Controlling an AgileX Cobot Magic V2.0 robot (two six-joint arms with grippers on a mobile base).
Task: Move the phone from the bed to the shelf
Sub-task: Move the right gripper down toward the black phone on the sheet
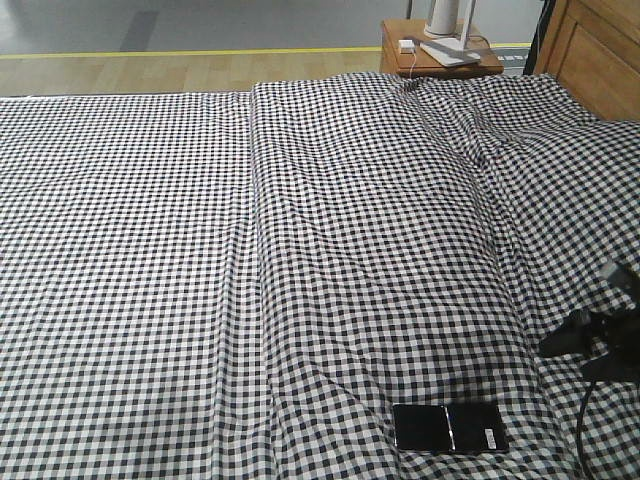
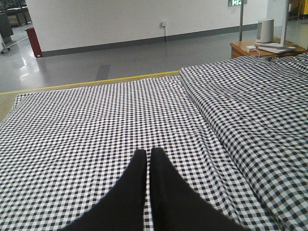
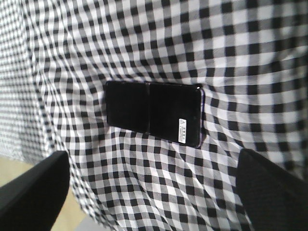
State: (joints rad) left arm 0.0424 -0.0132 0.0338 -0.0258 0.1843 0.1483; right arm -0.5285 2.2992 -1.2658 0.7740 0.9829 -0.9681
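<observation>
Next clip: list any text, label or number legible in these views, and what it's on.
No text can be read outright.
The white sticker on the phone: dark print, too small and blurred to read.
The green sign at the top edge of the left wrist view: blurred and cut off, unreadable.

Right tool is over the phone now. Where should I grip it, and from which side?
Come straight down from above: the phone lies flat on the bed. Pinch across its two long edges, probably near the middle crease, since that is the narrower span.
</observation>
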